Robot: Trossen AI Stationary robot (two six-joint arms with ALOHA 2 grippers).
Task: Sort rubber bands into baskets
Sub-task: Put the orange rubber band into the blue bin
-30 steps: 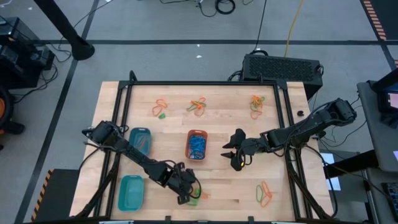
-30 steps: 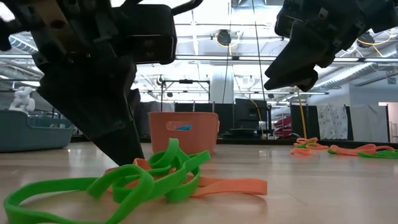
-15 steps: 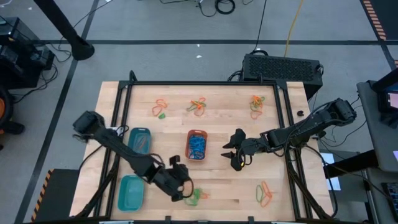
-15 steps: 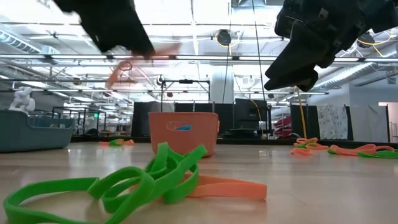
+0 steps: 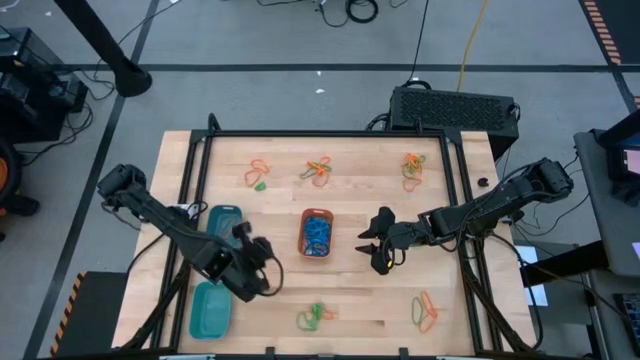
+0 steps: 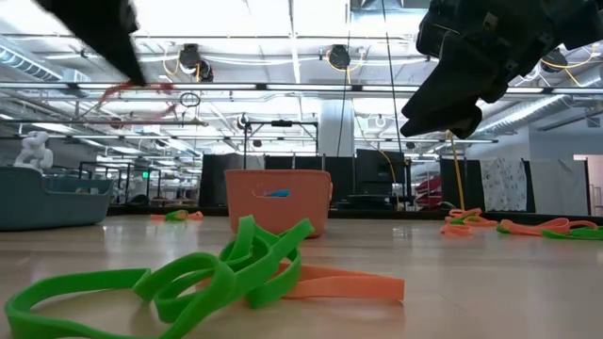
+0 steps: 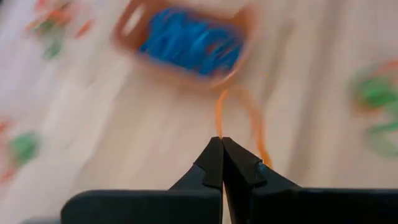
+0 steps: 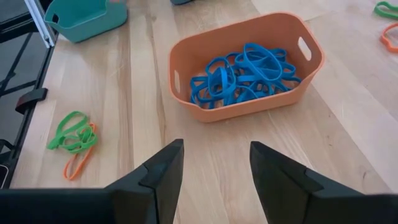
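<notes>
Above wooden table (image 5: 350,190), left claw (image 7: 222,144) clenched on seemingly orange band (image 7: 239,115), right claw (image 8: 211,163) released.

Bright, even indoor light; one view is strongly blurred by motion.

In the low view, long ceiling lamps (image 6: 283,14) shine white and wash out the top of the picture, and the dark arm shapes stand against them almost as silhouettes. The wooden table (image 5: 360,205) in the high view is evenly lit with only soft, short shadows. The left wrist view is smeared: the orange basket (image 7: 186,43) there has no clear edges. The right wrist view is sharp.
</notes>
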